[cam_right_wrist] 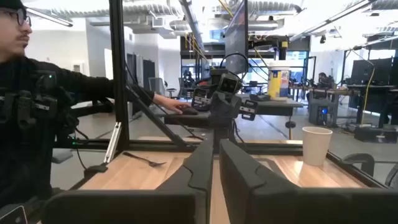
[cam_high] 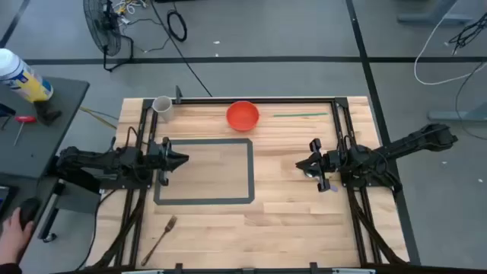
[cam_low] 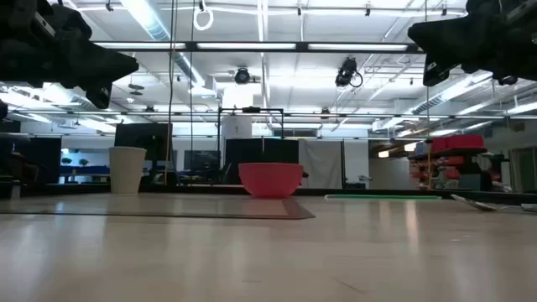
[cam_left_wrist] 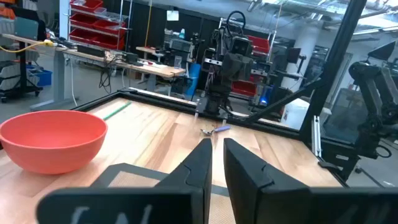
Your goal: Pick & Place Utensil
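A metal fork (cam_high: 160, 237) lies flat on the wooden table near its near left corner; the right wrist view shows the fork (cam_right_wrist: 143, 160) too. A red bowl (cam_high: 243, 116) stands by the far edge, also seen as the bowl (cam_left_wrist: 53, 137) in the left wrist view. A small purple-handled utensil (cam_high: 326, 183) lies beside the right arm. My left gripper (cam_high: 181, 160) hovers shut over the left side of a black tape rectangle (cam_high: 205, 201). My right gripper (cam_high: 301, 164) hovers shut right of that rectangle. Neither touches anything.
A white paper cup (cam_high: 161, 105) stands at the far left corner, and a green strip (cam_high: 300, 116) lies right of the bowl. Black frame rails run along the table's sides. A person's hand (cam_high: 11, 236) rests at a side table left of the workspace.
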